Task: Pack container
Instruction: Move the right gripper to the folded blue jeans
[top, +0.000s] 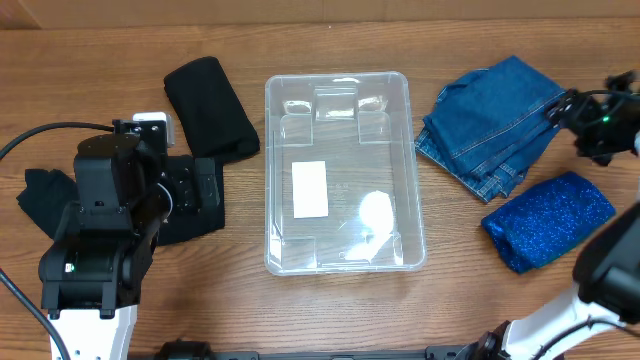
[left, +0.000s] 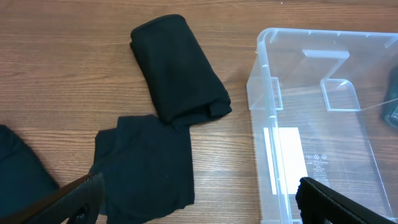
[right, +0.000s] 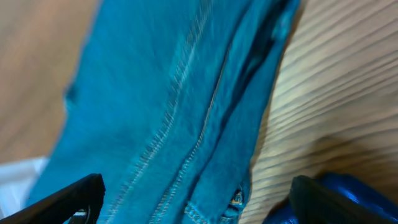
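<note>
Overhead: the clear container (top: 268, 180) sits at the tabletop's (top: 330, 310) centre, a rolled black garment (top: 210, 105) toward the left edge, jeans (top: 495, 120) toward the right edge.
Left wrist: the left fingers (left: 74, 196) are spread wide, released, above a flat black cloth (left: 149, 168).
Right wrist: the right fingers (right: 68, 199) are spread over the jeans, grasping nothing.

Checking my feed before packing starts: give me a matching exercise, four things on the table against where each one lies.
Things:
1. container
2. denim garment
3. glittery blue garment
4. rolled black garment

Places:
A. robot's right, nearer the arm bases
B. middle of the table
C. robot's left of the bin
D. robot's right, farther back

Pairs: 1-B, 2-D, 3-A, 4-C
</note>
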